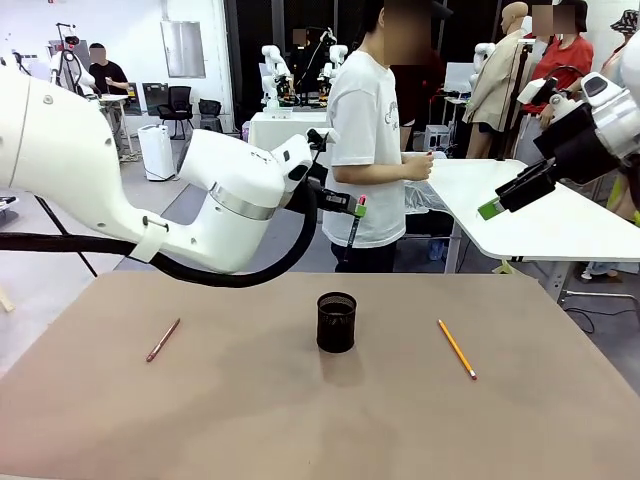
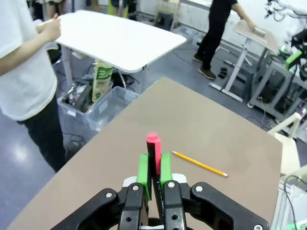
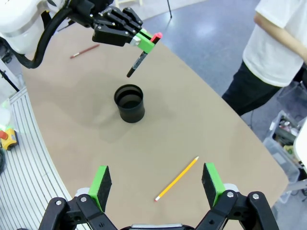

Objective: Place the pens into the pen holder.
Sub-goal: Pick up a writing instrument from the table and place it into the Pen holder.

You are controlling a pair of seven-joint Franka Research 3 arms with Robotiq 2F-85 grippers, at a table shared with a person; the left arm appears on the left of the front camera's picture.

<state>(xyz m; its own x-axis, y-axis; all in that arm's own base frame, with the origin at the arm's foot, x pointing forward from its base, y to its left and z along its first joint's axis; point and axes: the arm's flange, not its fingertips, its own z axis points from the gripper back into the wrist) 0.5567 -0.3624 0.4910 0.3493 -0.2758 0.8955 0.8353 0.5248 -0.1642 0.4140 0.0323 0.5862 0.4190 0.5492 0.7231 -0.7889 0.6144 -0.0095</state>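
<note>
Pens: the dark, red-capped pen (image 1: 355, 222) is clamped near its cap by the left gripper (image 1: 350, 205). It hangs tip-down over the far edge of the tabletop (image 1: 200, 420), short of the pen holder (image 1: 336, 322) (black mesh cylinder, mid-tabletop). The yellow pencil (image 1: 456, 349) lies toward the right edge, the brownish-pink pen (image 1: 163, 339) toward the left. The right gripper (image 1: 505, 197) is raised, spread wide and empty. Risk: the slim, smooth pen could pivot between the pads, strike the rim and tip the light cup.

Left arm (image 1: 230, 195), frame left: white rounded shell, silver joint ring, black cable (image 1: 200, 268). Left gripper (image 2: 154, 167), right gripper (image 3: 157, 183): black links, green pads, silver screws.
</note>
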